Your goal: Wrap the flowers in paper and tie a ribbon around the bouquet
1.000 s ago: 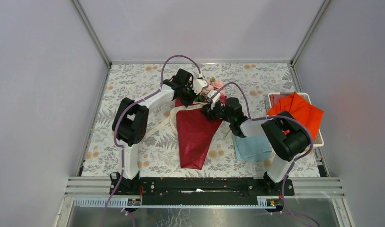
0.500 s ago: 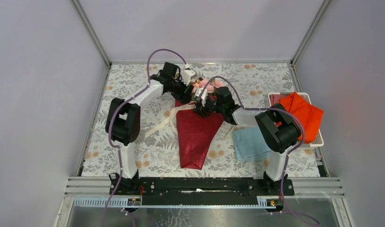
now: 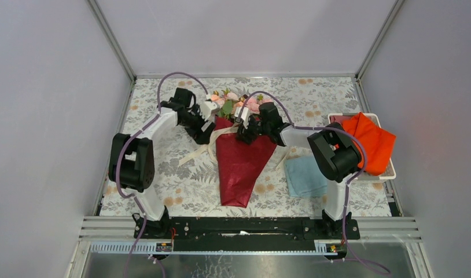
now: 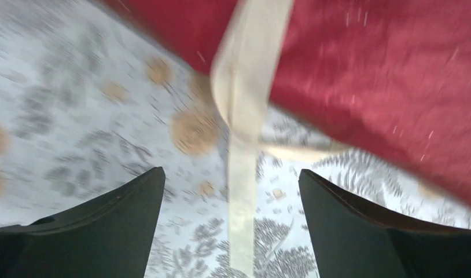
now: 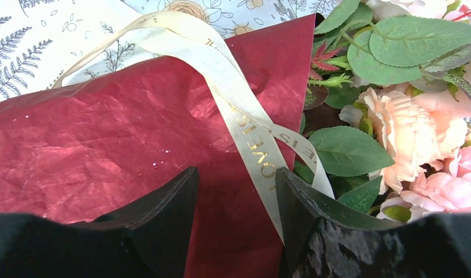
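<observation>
Two sets of jaws, neither gripping. Left jaws spread wide and empty, low over the tabletop (image 3: 175,185) at the left shoulder of the bouquet (image 3: 240,165). Ribbon (image 4: 243,174) loose between them, draped over the edge of the paper (image 4: 366,69), clear of both sides. Right jaws roughly half apart at the cone's wide end, ribbon threading down into the gap. No pinch visible there, contact with the inner faces impossible to tell. Bouquet flat at mid-tabletop, tip toward the arm bases, flowers (image 5: 418,133) and leaves spilling out the far end. Ribbon merely laid across the upper cone in a slack loop, one tail trailing left onto the tabletop. Pale strand right of the cone near the blue cloth (image 3: 305,176), probably the other tail. No knot seen. Main hazard, by judgement: nothing holding tension, hence likely slackening of the loop, sliding down the tapered paper toward the tip, or springing open of the crinkled wrap. Second: right jaws closing on ribbon and paper together, dragging or tearing the sheet and shifting the whole cone. Third: left jaws, this low, snagging the tail or the paper edge on any sideways move. Fourth: right wrist crowding the blooms, crushed petals on a forward reach. Left wrist view smeared, so exact clearance above the tabletop uncertain.
</observation>
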